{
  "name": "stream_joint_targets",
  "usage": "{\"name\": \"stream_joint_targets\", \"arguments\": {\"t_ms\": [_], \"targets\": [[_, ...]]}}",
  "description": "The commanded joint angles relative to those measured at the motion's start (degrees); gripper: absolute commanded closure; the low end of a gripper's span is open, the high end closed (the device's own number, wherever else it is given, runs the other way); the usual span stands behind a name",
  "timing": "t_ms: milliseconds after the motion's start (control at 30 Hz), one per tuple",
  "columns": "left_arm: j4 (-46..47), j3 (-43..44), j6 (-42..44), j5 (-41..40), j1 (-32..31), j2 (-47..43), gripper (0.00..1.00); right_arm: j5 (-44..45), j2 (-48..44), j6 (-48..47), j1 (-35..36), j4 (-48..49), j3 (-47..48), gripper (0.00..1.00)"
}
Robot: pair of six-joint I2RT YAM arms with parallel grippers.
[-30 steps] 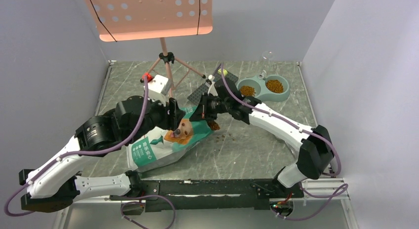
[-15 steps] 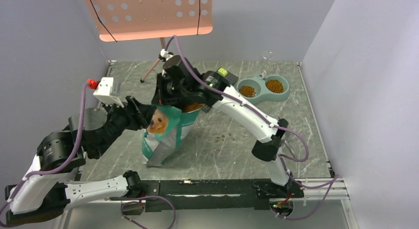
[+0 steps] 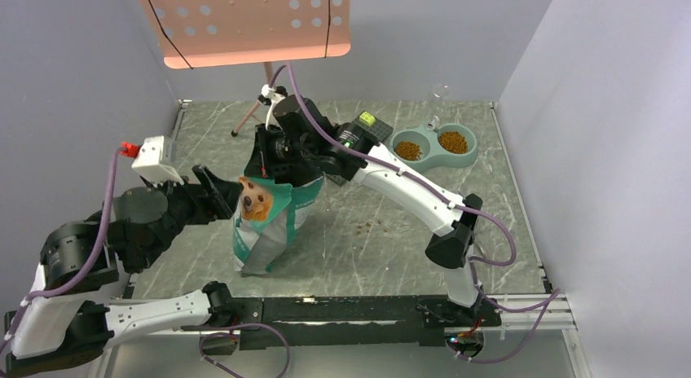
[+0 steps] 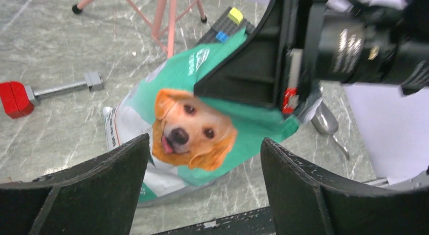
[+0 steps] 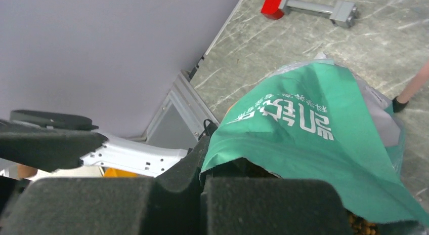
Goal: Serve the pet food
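From above, the pet food (image 3: 453,141) lies in both cups of the bowl (image 3: 432,156), which stands near the far right corner of the table (image 3: 391,260). A few loose pellets (image 3: 371,226) are scattered around the middle of the table. The bag (image 3: 273,227) stands upright, nearer to the left edge than to the right one. The right gripper (image 3: 281,162) is clamped on the top edge of the bag. The left gripper (image 3: 226,197) is just beside the bag on its left side, with the fingers spread apart and holding nothing.

In the left wrist view, the two dark fingers (image 4: 91,194) stand wide apart at the bottom, and the bag shows between them, farther away (they do not touch it). The right gripper sits on the top edge of the bag. A red and grey tool (image 4: 20,95) lies on the table to the left of the bag, a spoon (image 4: 324,121) lies close at its right, and the legs of a stand (image 4: 169,17) rise behind it.

In the right wrist view, the foam fingers (image 5: 268,204) are pressed together on the green edge of the bag. A little more pet food shows inside the open mouth, at the lower right. The tool lies on the table beyond the bag.
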Motion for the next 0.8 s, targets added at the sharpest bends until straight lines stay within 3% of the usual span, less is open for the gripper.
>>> {"name": "stream_joint_targets", "arguments": {"t_ms": [0, 100, 167, 300, 400, 567, 767], "targets": [[-5.61, 10.57, -1.1, -4.19, -0.14, 7.53, 0.14, -6.9, -4.65, -3.01, 0.7, 7.34, -5.57, 1.0], [-6.67, 13.64, -0.53, -3.09, -0.14, 9.27, 0.23, -4.42, -7.79, 1.08, -0.02, 10.37, -9.49, 1.0], [-1.41, 9.55, 2.51, 0.0, -0.14, 6.64, 0.29, -1.76, -7.34, 4.71, -0.55, 10.48, -7.13, 1.0], [6.18, -0.14, -0.29, 2.63, -0.14, -0.87, 0.27, 8.35, -9.03, 2.22, 1.54, 10.23, -0.05, 1.0], [10.49, -3.9, 0.08, 2.3, -0.14, -5.16, 0.26, 14.28, -13.54, 2.5, 1.76, 11.15, -1.39, 1.0], [12.23, -3.02, 2.19, 3.56, -0.14, -4.31, 0.32, 15.78, -18.43, 2.74, 2.59, 10.96, -3.74, 1.0], [15.27, -2.37, 4.72, 6.27, -0.14, -1.05, 0.36, 25.16, -22.74, 1.57, 6.38, 4.05, -4.99, 1.0]]}}
